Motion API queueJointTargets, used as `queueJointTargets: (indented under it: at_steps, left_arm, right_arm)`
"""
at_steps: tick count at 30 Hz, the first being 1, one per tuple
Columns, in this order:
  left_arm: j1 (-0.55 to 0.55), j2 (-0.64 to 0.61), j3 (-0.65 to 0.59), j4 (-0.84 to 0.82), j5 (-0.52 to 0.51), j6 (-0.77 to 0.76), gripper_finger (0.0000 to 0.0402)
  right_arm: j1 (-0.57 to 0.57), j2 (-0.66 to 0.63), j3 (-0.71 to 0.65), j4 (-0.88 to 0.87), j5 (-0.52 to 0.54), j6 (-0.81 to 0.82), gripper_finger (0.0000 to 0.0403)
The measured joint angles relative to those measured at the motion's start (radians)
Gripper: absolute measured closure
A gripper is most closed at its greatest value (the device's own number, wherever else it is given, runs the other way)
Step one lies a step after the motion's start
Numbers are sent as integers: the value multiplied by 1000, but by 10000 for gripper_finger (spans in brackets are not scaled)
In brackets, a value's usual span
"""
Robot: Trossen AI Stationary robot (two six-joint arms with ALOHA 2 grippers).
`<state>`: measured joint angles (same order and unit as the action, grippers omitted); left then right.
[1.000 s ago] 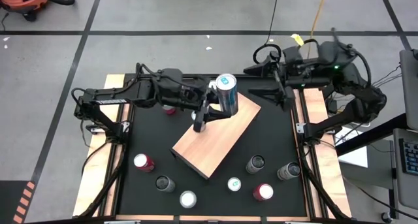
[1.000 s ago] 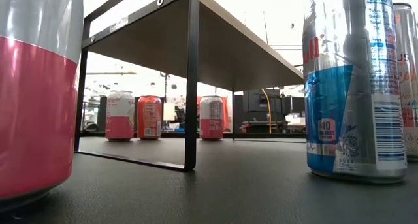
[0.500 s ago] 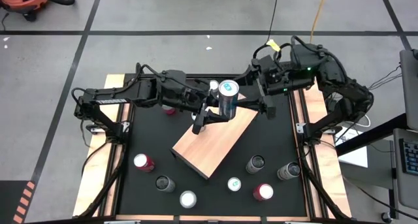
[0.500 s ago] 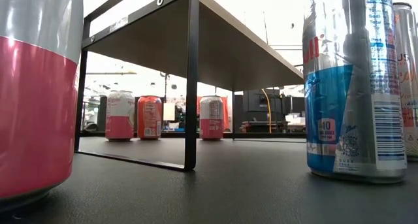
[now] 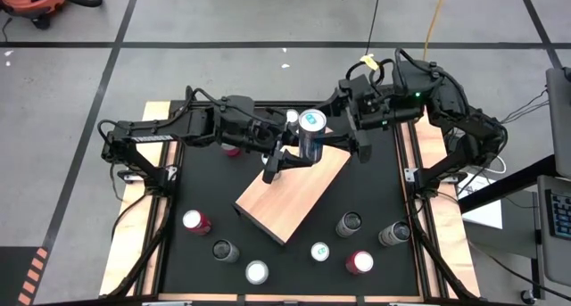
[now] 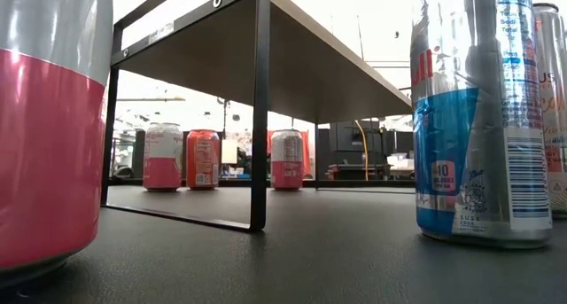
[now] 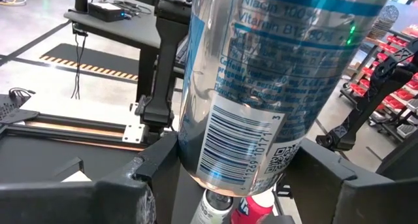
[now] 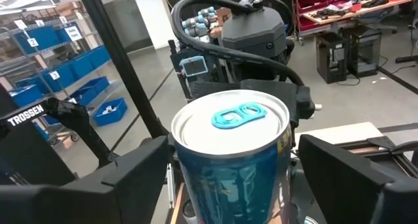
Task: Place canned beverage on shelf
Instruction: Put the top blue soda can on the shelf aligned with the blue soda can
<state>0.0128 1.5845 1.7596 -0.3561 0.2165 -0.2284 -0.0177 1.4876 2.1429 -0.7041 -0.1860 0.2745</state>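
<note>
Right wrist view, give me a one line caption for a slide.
Right gripper open around the blue-tabbed can that the left gripper holds above the shelf.

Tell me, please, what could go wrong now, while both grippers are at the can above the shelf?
1. The left gripper holds the can tilted over the shelf; if it releases before the right gripper closes, the can may fall.
2. The right gripper's fingers are open around the can top; closing there could push it.
3. A dropped can might roll onto the black table.

Even, bright, nearby cans blurred
</note>
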Motion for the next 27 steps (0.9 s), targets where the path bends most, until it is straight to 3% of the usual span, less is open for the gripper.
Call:
queueJointTargets:
  at_steps: [16,22,27]
  left_arm:
    - [0,0,0,-5,7,-24,178]
    - [-2,0,0,-6,20,-27,163]
    - [-3,0,0,-6,24,-28,161]
  right_arm:
    - [0,0,0,-1,1,-7,201]
    - [0,0,0,-4,1,0,196]
    - [9,0,0,-4,1,1,155]
